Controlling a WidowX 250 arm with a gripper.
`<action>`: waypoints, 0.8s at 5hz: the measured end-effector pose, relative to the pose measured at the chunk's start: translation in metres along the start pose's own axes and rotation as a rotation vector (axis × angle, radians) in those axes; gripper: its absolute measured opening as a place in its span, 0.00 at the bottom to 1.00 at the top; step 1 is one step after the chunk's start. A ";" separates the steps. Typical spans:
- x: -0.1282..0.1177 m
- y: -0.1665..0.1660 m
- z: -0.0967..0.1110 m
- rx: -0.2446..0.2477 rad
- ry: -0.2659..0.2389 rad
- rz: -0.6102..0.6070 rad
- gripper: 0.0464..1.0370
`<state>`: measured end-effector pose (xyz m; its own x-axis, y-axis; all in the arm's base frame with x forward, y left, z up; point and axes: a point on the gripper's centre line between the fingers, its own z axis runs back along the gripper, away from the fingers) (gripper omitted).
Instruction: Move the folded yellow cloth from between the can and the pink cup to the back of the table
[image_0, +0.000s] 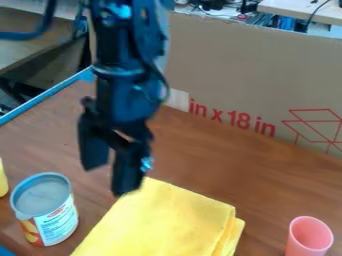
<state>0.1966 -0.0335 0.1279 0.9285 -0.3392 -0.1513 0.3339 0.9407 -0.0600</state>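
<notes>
While the black gripper (111, 176) hung, jaws parted, near the upper corner of the yellow cloth (160, 215), the folded fabric lay on the brown table (200, 155) between a can (43, 197) with a printed label (59, 223) and a pink cup (306, 240); red lettering (234, 120) marked the cardboard (234, 70).

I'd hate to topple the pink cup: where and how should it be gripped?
The pink cup stands upright, its round mouth open upward, so probably come from straight above and close the tool across opposite sides, just below the rim.
</notes>
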 end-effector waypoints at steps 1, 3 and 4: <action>-0.001 -0.015 -0.028 -0.022 0.054 0.003 0.97; -0.010 -0.022 -0.085 -0.053 0.195 0.059 0.97; -0.011 -0.020 -0.094 -0.056 0.232 0.061 0.97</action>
<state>0.1646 -0.0495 0.0377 0.8824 -0.2800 -0.3781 0.2628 0.9599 -0.0977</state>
